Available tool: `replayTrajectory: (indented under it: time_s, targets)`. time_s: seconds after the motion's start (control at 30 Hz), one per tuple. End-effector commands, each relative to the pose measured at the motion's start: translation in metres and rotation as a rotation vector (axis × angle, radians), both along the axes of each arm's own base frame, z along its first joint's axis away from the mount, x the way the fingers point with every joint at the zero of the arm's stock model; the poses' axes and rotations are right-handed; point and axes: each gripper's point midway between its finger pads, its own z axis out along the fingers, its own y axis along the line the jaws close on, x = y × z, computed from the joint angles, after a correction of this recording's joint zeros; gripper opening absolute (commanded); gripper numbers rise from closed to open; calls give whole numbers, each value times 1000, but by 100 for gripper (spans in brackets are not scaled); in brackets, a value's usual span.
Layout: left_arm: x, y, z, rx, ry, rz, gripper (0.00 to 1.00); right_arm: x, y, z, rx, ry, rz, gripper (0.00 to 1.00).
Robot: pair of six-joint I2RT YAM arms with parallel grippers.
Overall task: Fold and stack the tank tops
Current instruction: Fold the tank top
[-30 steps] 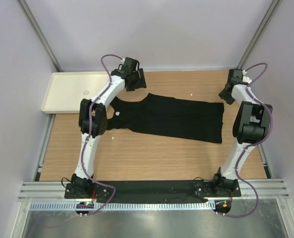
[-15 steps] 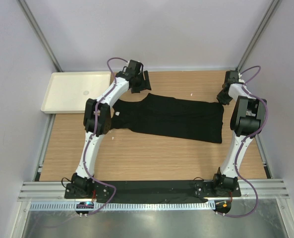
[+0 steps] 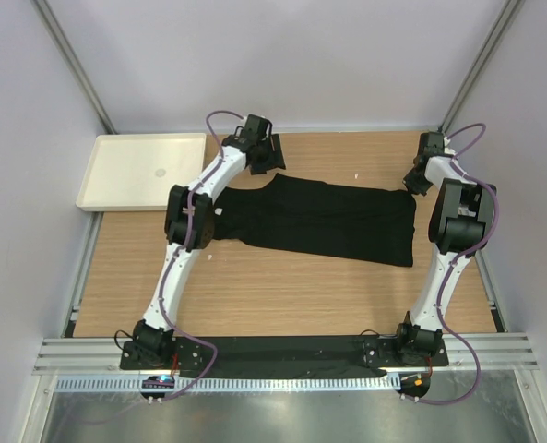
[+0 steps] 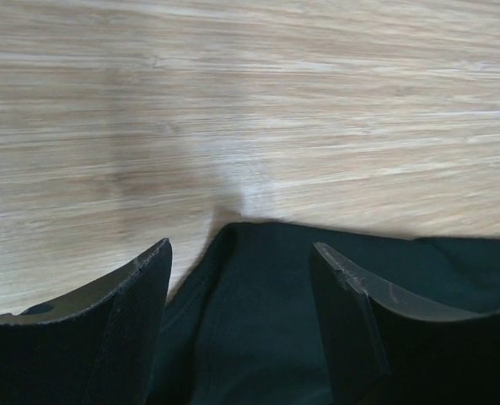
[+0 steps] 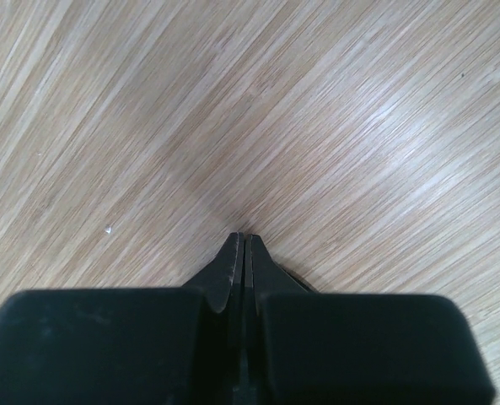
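Top external: the left arm [image 3: 188, 221] crosses the strap end of the tank top [image 3: 328, 217], so that end's outline is partly hidden. It is black on black there, and the straps are hard to make out. The garment lies flat on the table [image 3: 282, 286], long axis left to right, hem toward the right arm. The right gripper [image 3: 410, 181] sits at the far right hem corner; its tips cannot be resolved from above.

Right wrist: fingers [image 5: 220, 274] pressed together, tips down at the wood. A dark sliver shows just right of the tips. Cannot tell if it is cloth or shadow, nor whether any fabric is pinched.

Left wrist: left gripper [image 4: 241, 253] with jaws apart, straddling a rounded edge of the black fabric. Contact unclear. The fingers block the lower corners of this view.

Tray [image 3: 144, 138]: white, far left, apart from the garment, with a faint round mark on its floor. A small white speck [image 3: 356, 175] lies on the wood beyond the garment.
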Motion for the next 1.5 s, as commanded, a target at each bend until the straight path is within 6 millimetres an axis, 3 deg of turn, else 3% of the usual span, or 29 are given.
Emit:
replayTrajectory:
  time_s: [0.0, 0.07, 0.37, 0.5, 0.6, 0.73, 0.8, 0.9, 0.93, 0.97, 1.17, 1.37, 1.4, 1.47]
  targets:
    - [7, -6, 16, -9, -27, 7, 66, 3, -3, 11, -1, -43, -19, 1]
    - [4, -6, -2, 19, 13, 7, 63, 2, -3, 11, 0, -40, -17, 1]
    - [3, -14, -7, 14, 21, -12, 42, 1, -3, 11, 4, -42, -21, 1]
    - [0, -19, -12, 20, 26, -22, 41, -1, -3, 11, 6, -39, -24, 1]
    - [-2, -20, -14, 31, 27, -28, 35, -1, -3, 13, 5, -42, -24, 1]
    - [-2, -24, -16, 20, 25, -42, 0, -1, -2, 19, 8, -54, -22, 1]
    - [-1, -23, -11, 14, 16, -49, 0, 1, -3, 24, 6, -71, -24, 1]
    - [6, -12, 12, -9, -26, -28, 0, 6, -3, 39, 3, -91, -19, 1]
    - [9, -3, 8, -15, -32, -12, 0, 6, -4, 44, 0, -96, -18, 1]
    - [12, 0, 37, -39, -79, -7, 0, 6, -4, 52, 1, -109, -15, 1]
    - [16, 16, 78, -36, -169, -11, 0, -2, -3, 76, -8, -154, -16, 1]
    - [8, 18, 87, -36, -178, -31, 0, -18, 0, 85, -9, -180, -20, 1]
    - [6, 18, 101, -47, -207, -33, 0, -20, 1, 94, -14, -201, -20, 1]
    - [-1, 20, 94, -44, -192, -39, 0, -28, 3, 92, -12, -198, -19, 1]
